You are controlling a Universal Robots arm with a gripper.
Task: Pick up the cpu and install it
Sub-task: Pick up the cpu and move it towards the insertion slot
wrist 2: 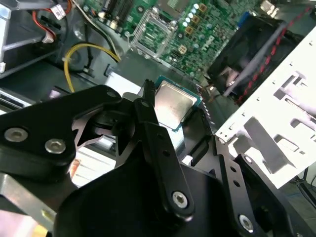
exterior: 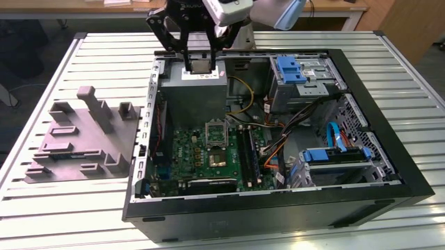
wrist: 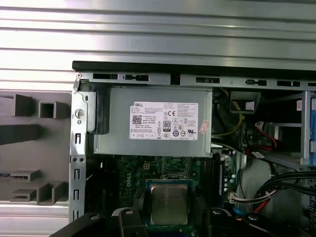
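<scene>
Cpu is pinched by opposite edges between the fingers, hanging level above the power supply box. Such an edge grip probably spares its underside and holds it flat for the socket beside that box.

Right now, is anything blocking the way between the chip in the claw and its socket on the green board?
Nothing visible does. The claw holds the cpu in the air above the grey power-supply box; the socket lies uncovered on the board beside that box, with loose cables off to the exterior view's right.
</scene>
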